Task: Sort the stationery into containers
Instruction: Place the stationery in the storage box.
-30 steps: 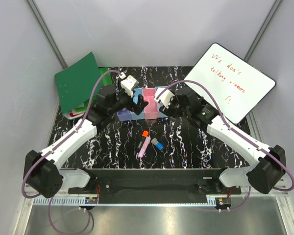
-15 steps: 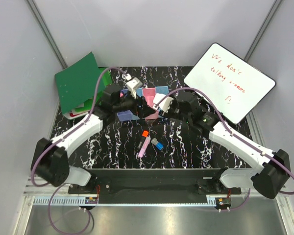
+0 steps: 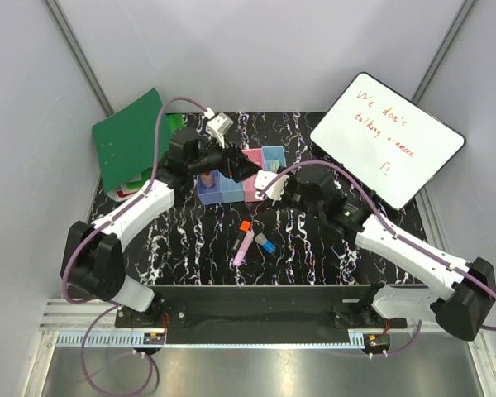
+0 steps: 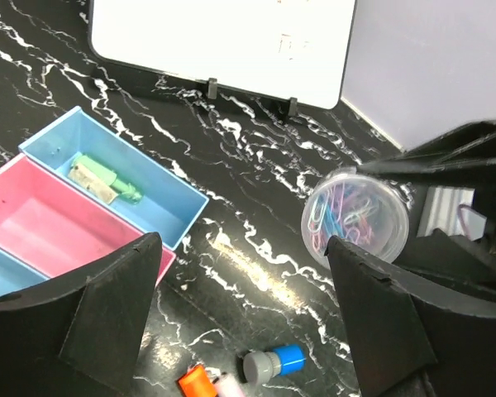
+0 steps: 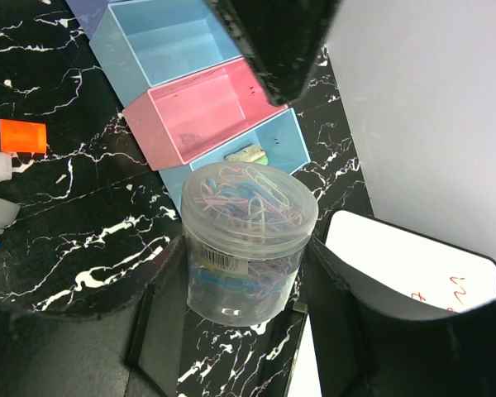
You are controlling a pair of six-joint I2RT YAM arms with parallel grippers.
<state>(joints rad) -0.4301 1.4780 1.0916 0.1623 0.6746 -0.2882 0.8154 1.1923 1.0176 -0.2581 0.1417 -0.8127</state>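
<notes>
Now we see the right end effector (image 5: 248, 277) gripping a clear round tub of paper clips (image 5: 246, 223) near the row of four bins (image 5: 161, 136). Our left end effector (image 4: 244, 310) hangs wide open above the bins, holding nothing. A green highlighter (image 4: 103, 179) lies in the end light blue bin (image 4: 175, 208). On the surface (image 3: 310, 248), a pink marker (image 3: 242, 244) and a small blue piece (image 3: 266, 243) lie close together.

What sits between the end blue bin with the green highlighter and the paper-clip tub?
Nothing: only bare marbled tabletop separates the light blue bin from the paper-clip tub, which the right gripper grips. The left wrist view shows this.
</notes>
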